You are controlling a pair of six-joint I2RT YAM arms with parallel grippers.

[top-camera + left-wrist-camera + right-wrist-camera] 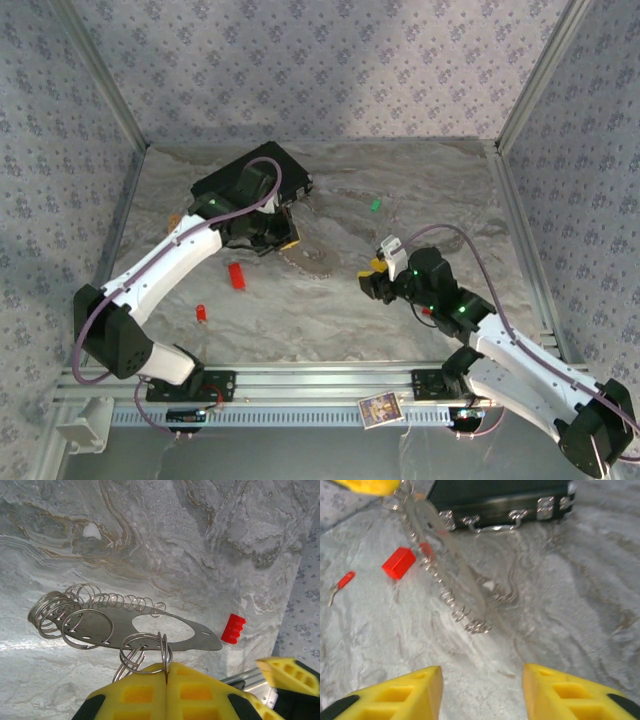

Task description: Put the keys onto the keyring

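The keyring (120, 625) is seen right in front of the left gripper (166, 667). One of its small rings is pinched between the two yellow fingers. The rest of it is stretched away from the fingertips, over the table (330, 320). It is lifted, but how far cannot be told. From above, it is found near the middle of the table, just beside the black box (255, 180). It is well apart from the right gripper (481, 672), which is pointed toward it.

The keyring is made of thin, shiny, silver metal. A flat plate is seen, with one big oval hole and a few little slots. Many round wire rings are hung along its edge. The table is patterned like grey and white stone, with brown swirls. A red block (233, 628) with ridges is laid near the plate. A red key (342, 582) with a thin metal stem is laid on the near side, by the left arm. A tiny green key (376, 205) is laid farther back, between the arms. The black box is fitted with silver clasps.

The left gripper's soft yellow fingers are pressed tight together on the ring. The right gripper's fingers are held apart. Nothing is held between them, and nothing is touched.
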